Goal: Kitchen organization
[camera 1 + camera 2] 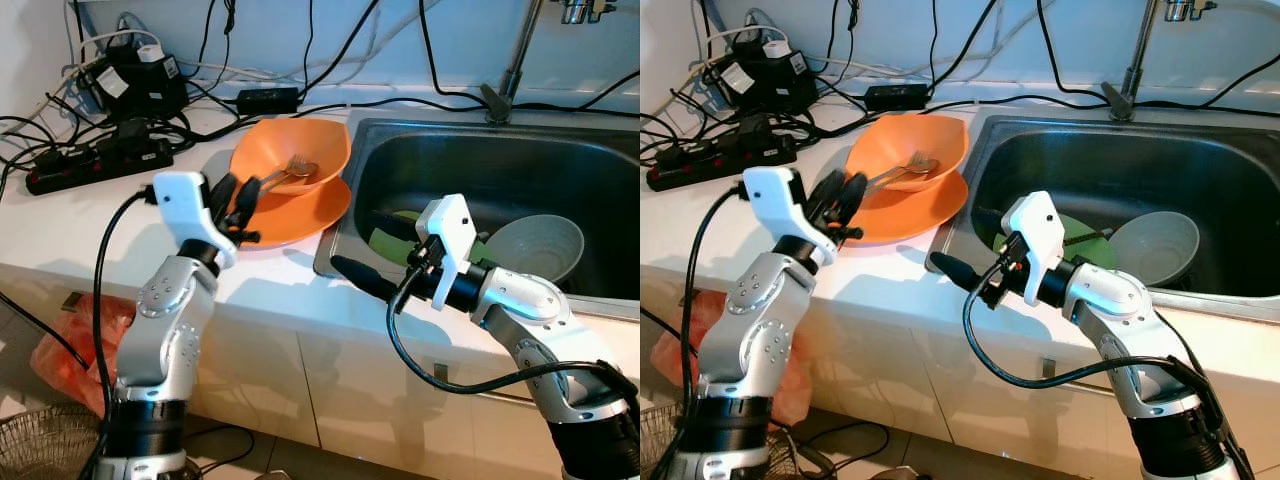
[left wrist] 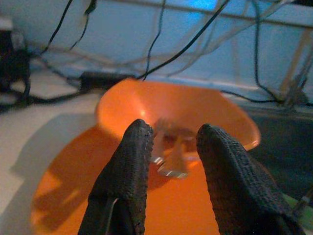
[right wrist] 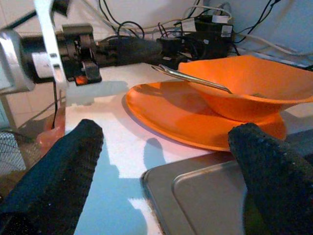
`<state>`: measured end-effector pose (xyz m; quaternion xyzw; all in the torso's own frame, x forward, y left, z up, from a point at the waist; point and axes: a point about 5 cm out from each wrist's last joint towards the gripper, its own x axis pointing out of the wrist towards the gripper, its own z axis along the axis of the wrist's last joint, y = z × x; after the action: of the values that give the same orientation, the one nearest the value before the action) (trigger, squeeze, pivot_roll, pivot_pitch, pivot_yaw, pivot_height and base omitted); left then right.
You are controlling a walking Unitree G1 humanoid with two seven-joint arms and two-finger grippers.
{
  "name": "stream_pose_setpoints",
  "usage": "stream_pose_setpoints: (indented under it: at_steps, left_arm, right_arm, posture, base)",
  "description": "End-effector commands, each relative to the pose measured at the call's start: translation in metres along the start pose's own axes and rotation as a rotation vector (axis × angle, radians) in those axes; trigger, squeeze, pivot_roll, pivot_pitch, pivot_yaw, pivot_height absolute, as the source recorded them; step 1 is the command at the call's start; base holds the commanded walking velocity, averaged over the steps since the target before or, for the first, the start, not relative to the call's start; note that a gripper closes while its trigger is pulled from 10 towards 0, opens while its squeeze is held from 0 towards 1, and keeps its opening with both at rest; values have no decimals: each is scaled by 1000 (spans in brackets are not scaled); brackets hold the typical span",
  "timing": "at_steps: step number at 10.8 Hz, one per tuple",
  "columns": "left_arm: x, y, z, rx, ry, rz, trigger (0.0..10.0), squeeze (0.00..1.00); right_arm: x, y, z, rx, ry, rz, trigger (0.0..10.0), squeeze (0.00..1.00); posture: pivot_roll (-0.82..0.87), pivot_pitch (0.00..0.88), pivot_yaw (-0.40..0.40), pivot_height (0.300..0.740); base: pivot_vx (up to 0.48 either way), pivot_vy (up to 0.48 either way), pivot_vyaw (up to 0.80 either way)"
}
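While the orange bowl (image 1: 291, 150) sits on the orange plate (image 1: 300, 213) at the edge of the white desk (image 1: 60, 225), just beside the sink (image 1: 500, 170), a metal fork (image 1: 288, 172) leans inside it with its handle sticking out over the rim toward the robot. The left gripper (image 1: 235, 210) hovers right at the near edge of the plate, its two black fingers (image 2: 124, 181) a narrow gap apart with nothing between them, pointed straight at the bowl and fork. The right gripper (image 3: 166, 166) is held over the front corner of the sink rim, near the plate but apart from it; its fingers are spread wide and hold nothing. From where its wrist looks, the plate, bowl and fork lie just ahead, with the left arm's white wrist housing (image 3: 49, 44) beyond.

Down in the steel sink rest a pale grey-green bowl (image 1: 535, 247) tilted on its side and a green plate (image 1: 1080, 245) partly hidden behind the right arm. A tap pipe (image 1: 515, 60) rises from the back ledge. At the far left of the desk lies a tangle of black cables with a power strip (image 1: 95, 165) and adapters (image 1: 135, 75). Below, on the floor to the left, there is an orange-red bag (image 1: 80, 335) and a wire basket (image 1: 45, 440).
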<state>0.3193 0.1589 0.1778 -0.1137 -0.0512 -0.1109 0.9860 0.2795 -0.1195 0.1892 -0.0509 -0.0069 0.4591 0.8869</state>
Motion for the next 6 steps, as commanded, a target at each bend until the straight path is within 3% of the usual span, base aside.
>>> stream_pose_setpoints:
  at_steps: [1,3,6]
  left_arm:
    - [4,6,3,-24,6,9,10000,0]
    - [7,5,0,-78,15,-27,10000,0]
    - [16,0,0,-271,16,-57,10000,0]
  right_arm:
    - [3,2,5,-11,-10,21,10000,0]
    - [2,5,3,-3,-5,32,10000,0]
    - [0,7,2,0,3,38,10000,0]
  posture:
    - [117,42,100,740]
    - [112,46,102,740]
    - [101,51,103,740]
  base:
    - [0,0,0]
    - [0,0,0]
    - [0,0,0]
